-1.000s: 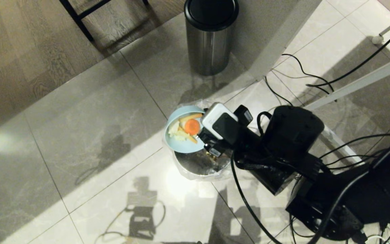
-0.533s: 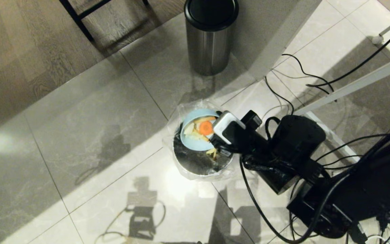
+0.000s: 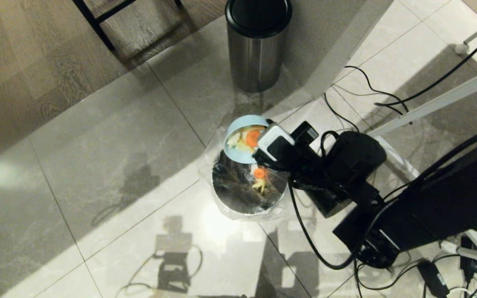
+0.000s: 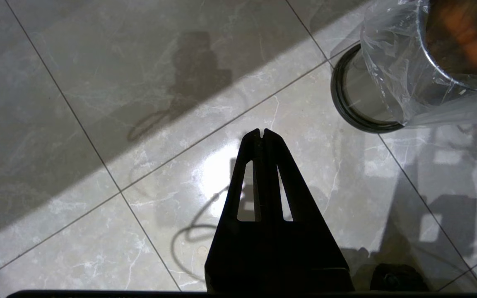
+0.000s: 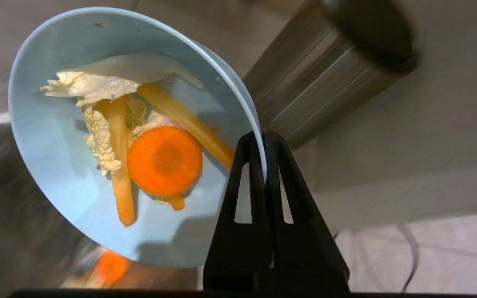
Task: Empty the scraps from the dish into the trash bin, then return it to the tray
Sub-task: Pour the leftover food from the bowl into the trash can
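From the head we see our right gripper (image 3: 259, 154) tilting the dish (image 3: 240, 138) over the far rim of the trash bin (image 3: 238, 205), some scraps (image 3: 259, 179) inside it; our left wrist shows the left gripper (image 4: 263, 134) clenched, empty, above floor tiles; our right wrist shows fingers pinching the dish's rim.

bowls: 1 (image 5: 56, 174) | bins: 2 (image 3: 246, 194) (image 3: 257, 45) | carrot rounds in bowl: 1 (image 5: 165, 160)
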Tool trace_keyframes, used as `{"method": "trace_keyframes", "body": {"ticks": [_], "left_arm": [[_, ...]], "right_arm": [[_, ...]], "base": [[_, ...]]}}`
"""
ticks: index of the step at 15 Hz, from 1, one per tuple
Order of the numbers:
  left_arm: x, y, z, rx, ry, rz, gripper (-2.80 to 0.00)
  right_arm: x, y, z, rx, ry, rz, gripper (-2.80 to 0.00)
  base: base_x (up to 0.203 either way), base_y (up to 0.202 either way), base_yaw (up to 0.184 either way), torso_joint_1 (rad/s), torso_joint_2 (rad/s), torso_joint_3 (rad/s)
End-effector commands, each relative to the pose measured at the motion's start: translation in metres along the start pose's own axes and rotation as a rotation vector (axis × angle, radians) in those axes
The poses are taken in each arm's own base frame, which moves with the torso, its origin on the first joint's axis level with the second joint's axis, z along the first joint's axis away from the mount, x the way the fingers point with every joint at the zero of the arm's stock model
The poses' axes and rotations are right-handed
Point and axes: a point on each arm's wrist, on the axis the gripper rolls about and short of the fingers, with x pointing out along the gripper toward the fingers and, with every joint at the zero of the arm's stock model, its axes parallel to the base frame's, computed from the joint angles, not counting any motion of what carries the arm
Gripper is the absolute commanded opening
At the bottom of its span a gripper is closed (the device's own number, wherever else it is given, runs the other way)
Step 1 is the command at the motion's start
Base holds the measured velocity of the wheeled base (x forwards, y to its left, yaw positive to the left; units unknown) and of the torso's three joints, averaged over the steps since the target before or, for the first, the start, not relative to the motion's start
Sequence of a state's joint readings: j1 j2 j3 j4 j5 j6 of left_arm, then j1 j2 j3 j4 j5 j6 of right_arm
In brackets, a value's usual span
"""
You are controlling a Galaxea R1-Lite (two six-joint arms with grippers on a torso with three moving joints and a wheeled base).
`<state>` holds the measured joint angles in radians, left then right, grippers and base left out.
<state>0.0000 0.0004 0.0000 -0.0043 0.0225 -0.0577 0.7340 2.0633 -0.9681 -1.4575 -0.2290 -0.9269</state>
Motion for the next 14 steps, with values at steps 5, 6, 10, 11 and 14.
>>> {"method": "trace_keyframes", "body": {"ticks": [5, 6, 10, 11, 14], "left_arm": [[0.0, 0.0, 0.0, -0.001, 0.001, 0.001, -2.8], [0.0, 0.0, 0.0, -0.001, 0.001, 0.001, -2.8], [0.0, 0.0, 0.0, -0.001, 0.001, 0.001, -2.8], [0.0, 0.0, 0.0, -0.001, 0.001, 0.001, -2.8], [0.0, 0.0, 0.0, -0.001, 0.001, 0.001, -2.8]], "right_arm": [[0.012, 0.002, 0.006, -0.026, -0.118, -0.006, -2.8], [0.012, 0.001, 0.007, -0.038, -0.15, 0.008, -2.8], [0.009, -0.004, 0.014, -0.081, -0.268, 0.049, -2.8], [0.008, -0.004, 0.015, -0.092, -0.297, 0.066, -2.8], [-0.001, -0.006, 0.015, -0.118, -0.337, 0.115, -2.8]], "base": [[0.0, 0.0, 0.0, 0.0, 0.0, 0.0], [0.0, 0.0, 0.0, 0.0, 0.0, 0.0], [0.0, 0.0, 0.0, 0.0, 0.0, 0.0], [0.0, 0.0, 0.0, 0.0, 0.0, 0.0], [0.0, 0.0, 0.0, 0.0, 0.0, 0.0]]}}
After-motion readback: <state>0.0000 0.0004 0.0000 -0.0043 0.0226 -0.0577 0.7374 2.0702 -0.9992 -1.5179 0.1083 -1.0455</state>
